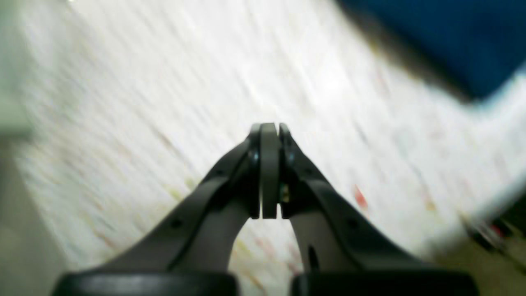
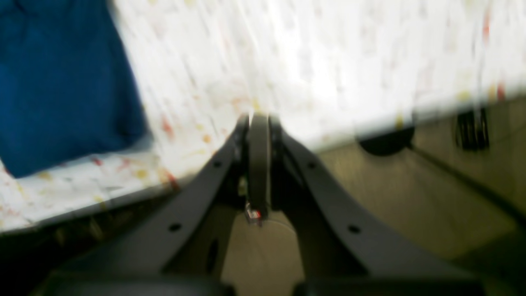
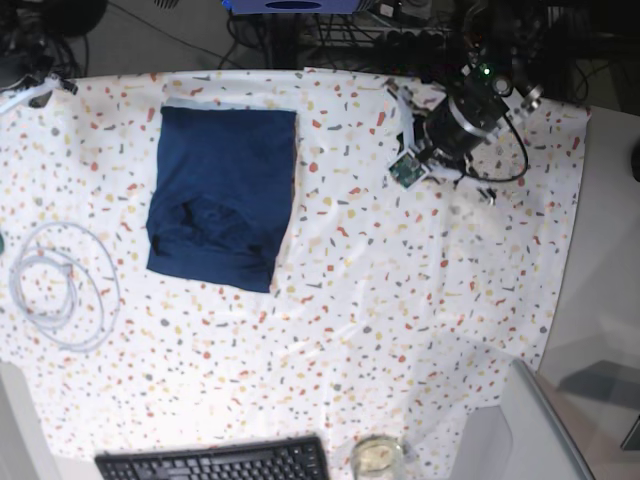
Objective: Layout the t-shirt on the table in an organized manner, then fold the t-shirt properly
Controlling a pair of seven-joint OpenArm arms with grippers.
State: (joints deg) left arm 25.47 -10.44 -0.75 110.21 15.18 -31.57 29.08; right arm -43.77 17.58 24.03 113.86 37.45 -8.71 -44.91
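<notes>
Folded t-shirt (image 3: 222, 195) on table (image 3: 400, 290) — both tools (blurred) (image 1: 269, 125) (image 2: 259, 117) pressed together, empty.

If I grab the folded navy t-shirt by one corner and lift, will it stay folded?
Probably not. The t-shirt is soft, floppy fabric; its wrinkled lower hem suggests loose layers that would likely drape open. It looks light, so pushing may bunch it on the table cloth rather than slide it.
</notes>
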